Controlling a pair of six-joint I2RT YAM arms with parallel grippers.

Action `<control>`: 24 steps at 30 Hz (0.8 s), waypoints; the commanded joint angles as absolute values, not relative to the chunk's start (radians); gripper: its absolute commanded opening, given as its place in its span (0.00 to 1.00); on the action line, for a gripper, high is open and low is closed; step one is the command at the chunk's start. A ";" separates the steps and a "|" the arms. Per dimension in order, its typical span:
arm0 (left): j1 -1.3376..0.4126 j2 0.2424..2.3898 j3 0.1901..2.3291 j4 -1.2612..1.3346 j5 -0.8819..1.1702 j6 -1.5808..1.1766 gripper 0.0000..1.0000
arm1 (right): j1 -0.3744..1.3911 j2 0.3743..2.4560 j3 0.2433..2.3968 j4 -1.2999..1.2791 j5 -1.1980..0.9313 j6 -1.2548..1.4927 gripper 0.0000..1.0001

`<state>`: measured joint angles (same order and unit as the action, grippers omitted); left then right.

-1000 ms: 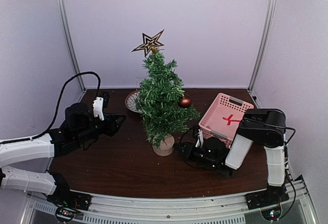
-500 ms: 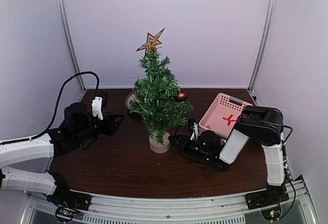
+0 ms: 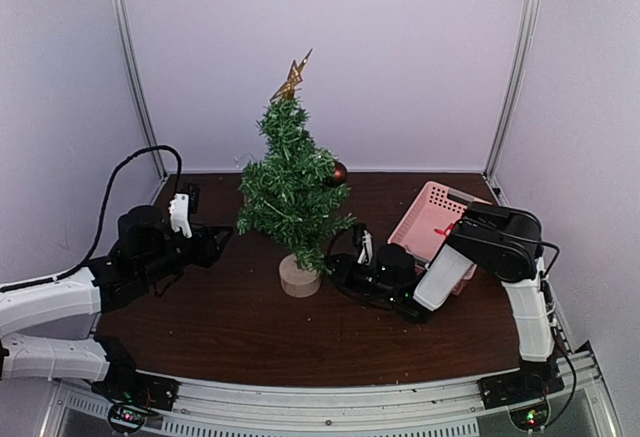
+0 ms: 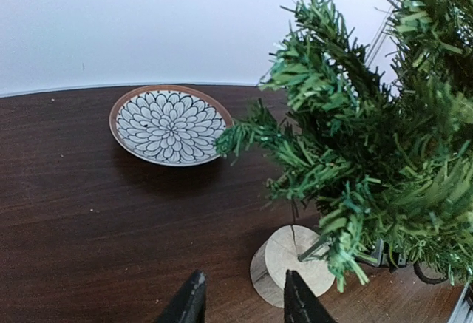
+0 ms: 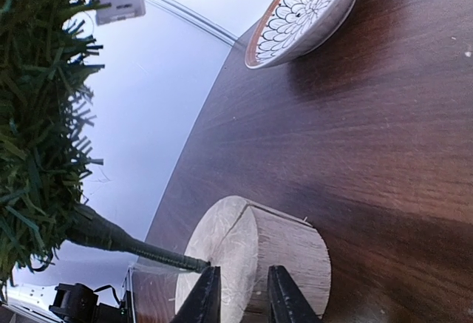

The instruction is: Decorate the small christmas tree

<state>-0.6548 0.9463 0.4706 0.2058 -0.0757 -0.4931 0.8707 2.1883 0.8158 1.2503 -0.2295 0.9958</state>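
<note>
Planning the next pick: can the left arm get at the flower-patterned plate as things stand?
Probably yes. The plate lies ahead of the left gripper with only bare table between; the small christmas tree stands off to its right.

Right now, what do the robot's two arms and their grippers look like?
Both the left arm and the right arm have smooth white links joined by bulky black joints. A black cable loops off the left arm, and a small white block sits by its wrist. The left gripper and the right gripper each have two dark, tapered fingers.
</note>
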 commanded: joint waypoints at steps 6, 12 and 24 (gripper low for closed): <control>-0.608 0.905 0.446 0.203 -0.052 -0.526 0.37 | 0.858 2.213 0.955 1.163 -0.322 0.996 0.25; -0.599 0.885 0.445 0.189 -0.051 -0.522 0.37 | 0.854 2.220 0.998 1.135 -0.339 0.994 0.25; -0.586 0.868 0.455 0.162 -0.046 -0.524 0.41 | 0.827 2.016 0.817 1.038 -0.222 0.909 0.33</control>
